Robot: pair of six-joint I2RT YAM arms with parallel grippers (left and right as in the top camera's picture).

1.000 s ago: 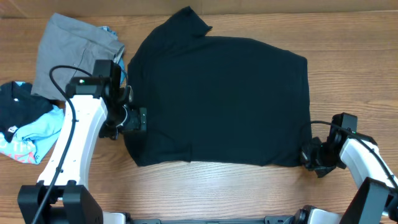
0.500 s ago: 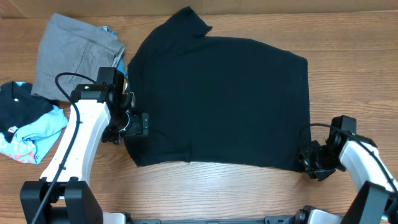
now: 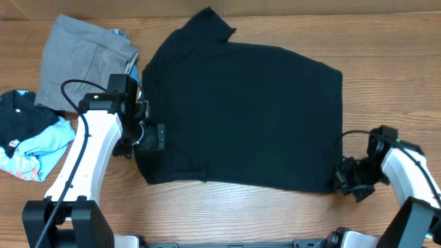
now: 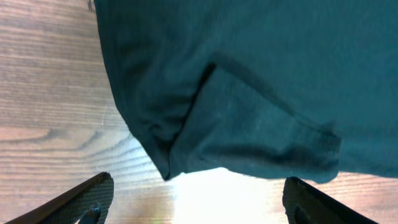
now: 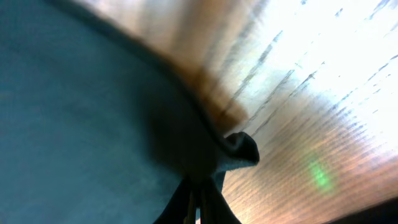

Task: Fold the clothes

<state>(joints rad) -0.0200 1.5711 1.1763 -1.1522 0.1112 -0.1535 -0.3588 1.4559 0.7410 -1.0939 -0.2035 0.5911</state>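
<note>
Shirt (image 3: 241,110) lies flat mid-table (image 3: 275,213), right gripper (image 3: 342,180) at lower right pinching its hem corner tight, I'd guess to lift for a fold, while left gripper (image 3: 154,136) hovers, fingers spread wide, over the left-edge sleeve, ready to grab.

1. A black T-shirt (image 3: 241,110) lies spread flat across the middle of the wooden worktop (image 3: 393,41), with one sleeve pointing toward the far edge.
2. The left pincer (image 3: 153,136) sits at the shirt's left edge, close to the lower left corner.
3. The right pincer (image 3: 342,178) is at the shirt's lower right corner, against the hem; how its jaws stand cannot be told from above.
4. Folded grey trousers (image 3: 83,58) lie at the far left, just beside the shirt.
5. A black and light-blue garment (image 3: 27,138) is bunched at the left edge, in front of the trousers.
</note>
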